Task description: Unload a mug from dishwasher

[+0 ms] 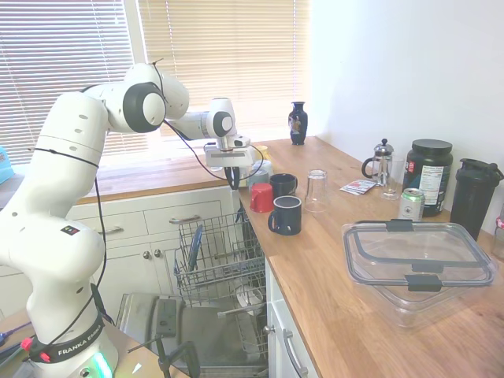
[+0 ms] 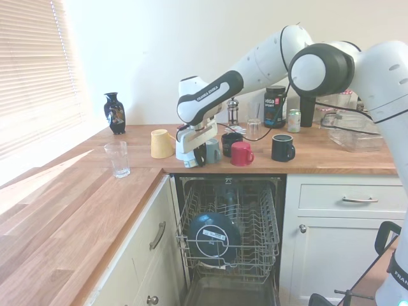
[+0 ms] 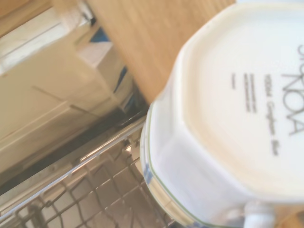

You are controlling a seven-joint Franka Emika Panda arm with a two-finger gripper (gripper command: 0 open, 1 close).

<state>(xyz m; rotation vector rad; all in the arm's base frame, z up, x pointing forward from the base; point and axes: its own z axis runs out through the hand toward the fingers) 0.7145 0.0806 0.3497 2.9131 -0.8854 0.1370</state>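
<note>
1 pale mug (image 2: 211,152) hangs bottom-up in my gripper (image 2: 199,155), pinched so it clears the dishwasher (image 2: 228,229) rack. I hold it at the near counter (image 2: 331,156) edge, left of the red mug (image 2: 241,153), ready for setting down.

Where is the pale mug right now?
In the second exterior view, the pale mug sits at the gripper, over the counter's front edge above the open dishwasher, beside the red mug.
</note>
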